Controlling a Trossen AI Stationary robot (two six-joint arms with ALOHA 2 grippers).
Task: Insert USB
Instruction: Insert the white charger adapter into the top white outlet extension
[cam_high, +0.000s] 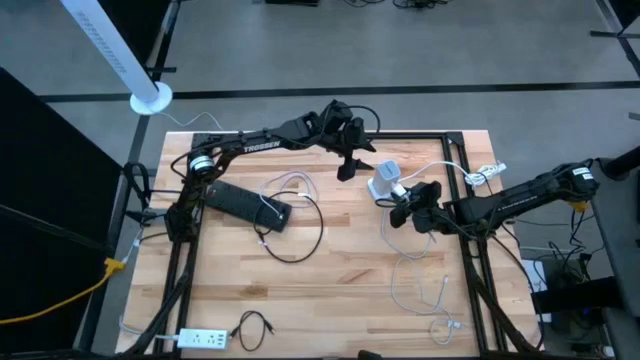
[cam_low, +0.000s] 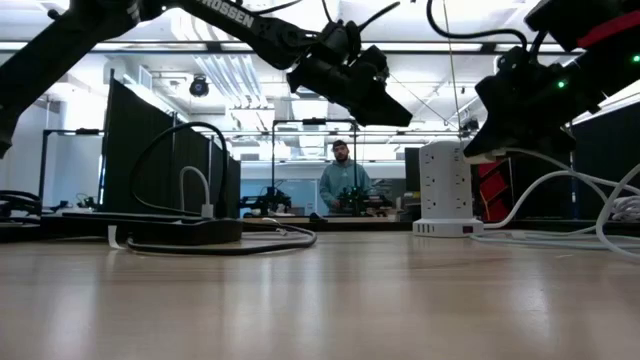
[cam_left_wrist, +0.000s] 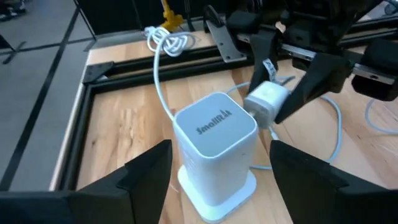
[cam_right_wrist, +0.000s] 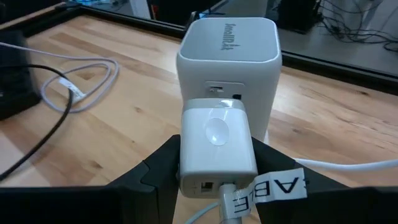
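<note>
Half of the job seems done, as I judge it. The right gripper holds the white charger block firmly between its fingers and presses it against the side of the white power tower, near the 2 o'clock part of the table — if the plug is fully seated I cannot tell. The left gripper hovers just beside the tower with fingers spread wide, holding nothing. A labelled cable already sits in the block's port. No container is on the table — only the tower, the charger block, cables and two power strips, one black and one white.
</note>
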